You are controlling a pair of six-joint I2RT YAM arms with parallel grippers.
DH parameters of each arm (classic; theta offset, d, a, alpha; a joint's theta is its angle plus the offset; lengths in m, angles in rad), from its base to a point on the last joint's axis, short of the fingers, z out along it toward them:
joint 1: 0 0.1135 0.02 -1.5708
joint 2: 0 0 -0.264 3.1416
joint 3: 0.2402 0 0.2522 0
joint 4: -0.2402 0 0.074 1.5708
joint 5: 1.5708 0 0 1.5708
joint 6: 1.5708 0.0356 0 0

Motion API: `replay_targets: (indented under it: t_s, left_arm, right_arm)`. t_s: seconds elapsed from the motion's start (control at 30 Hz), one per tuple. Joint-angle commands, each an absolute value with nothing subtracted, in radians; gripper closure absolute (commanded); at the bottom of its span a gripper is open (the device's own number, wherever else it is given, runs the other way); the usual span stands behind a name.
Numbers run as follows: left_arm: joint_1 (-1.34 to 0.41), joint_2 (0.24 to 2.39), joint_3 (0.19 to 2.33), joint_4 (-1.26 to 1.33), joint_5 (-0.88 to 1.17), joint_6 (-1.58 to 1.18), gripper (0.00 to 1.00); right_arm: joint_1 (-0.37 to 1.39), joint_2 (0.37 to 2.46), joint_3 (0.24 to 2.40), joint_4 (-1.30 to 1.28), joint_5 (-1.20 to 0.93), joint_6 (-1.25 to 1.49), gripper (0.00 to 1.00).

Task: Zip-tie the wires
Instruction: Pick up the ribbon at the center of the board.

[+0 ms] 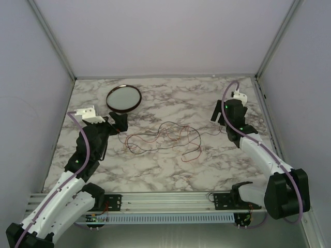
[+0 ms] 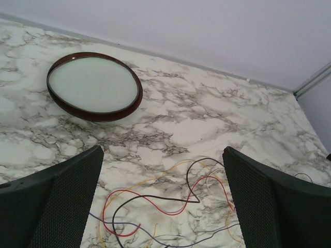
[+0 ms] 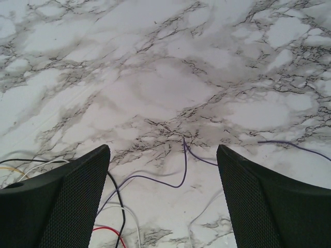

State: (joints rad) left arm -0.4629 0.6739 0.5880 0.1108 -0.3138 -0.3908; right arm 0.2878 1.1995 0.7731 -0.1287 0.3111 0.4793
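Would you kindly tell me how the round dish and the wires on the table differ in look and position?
The dish is one rigid round piece, dark-rimmed with a pale centre; the wires are a loose tangle of thin coloured strands. The dish sits toward the far left of the marble table; the wires sprawl across its middle. Both lie flat on it.

Loose tangle of hair-thin flexible wires (image 1: pixel 161 135) (image 2: pixel 155 206) (image 3: pixel 183 170), red, black, yellow, white and purple. Unbundled, sprawled flat in open loops mid-way across white marble tabletop (image 1: pixel 217 165).
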Motion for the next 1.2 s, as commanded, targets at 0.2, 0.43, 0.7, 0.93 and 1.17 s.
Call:
replay_targets:
  t_s: [0.2,0.43,0.7,0.93,1.17]
  left_arm:
    - [-0.462,0.666,0.6,0.173,-0.3,-0.38,0.0]
    - [-0.462,0.645,0.607,0.164,-0.311,-0.377,0.0]
    - [-0.462,0.624,0.595,0.187,-0.391,-0.374,0.0]
    - [-0.462,0.588,0.554,0.229,-0.431,-0.351,0.0]
    - [-0.462,0.59,0.534,0.287,-0.399,-0.316,0.0]
  right_arm:
    - [0.242,1.173,0.776,-0.1,0.256,0.482,0.16]
    - [0.21,1.158,0.771,-0.098,0.256,0.442,0.16]
    - [0.176,1.097,0.749,-0.098,0.257,0.39,0.16]
    - [0.163,1.14,0.769,-0.091,0.243,0.408,0.17]
    - [0.164,1.364,0.9,-0.077,0.237,0.568,0.19]
